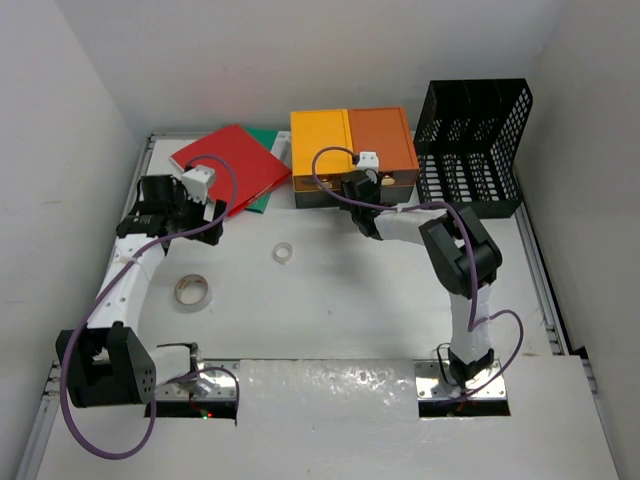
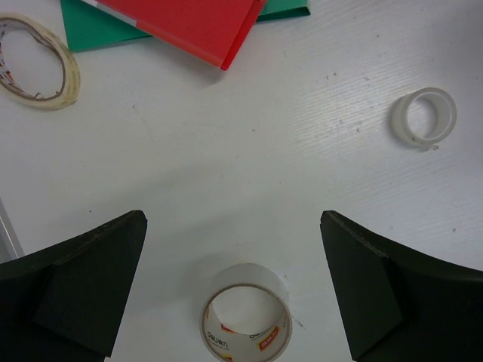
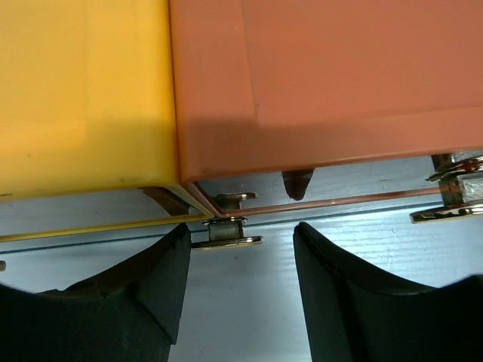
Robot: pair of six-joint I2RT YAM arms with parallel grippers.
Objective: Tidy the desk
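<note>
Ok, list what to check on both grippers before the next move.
1. Left gripper open: ok.
2. Labelled tape between its fingers, touching neither: ok.
3. Clear roll and beige roll well apart from those fingers: ok.
4. Right gripper open: ok.
5. Metal fitting centred in the right gripper: not ok, it sits nearer one finger.
6. Orange drawer fully shut: cannot tell.
</note>
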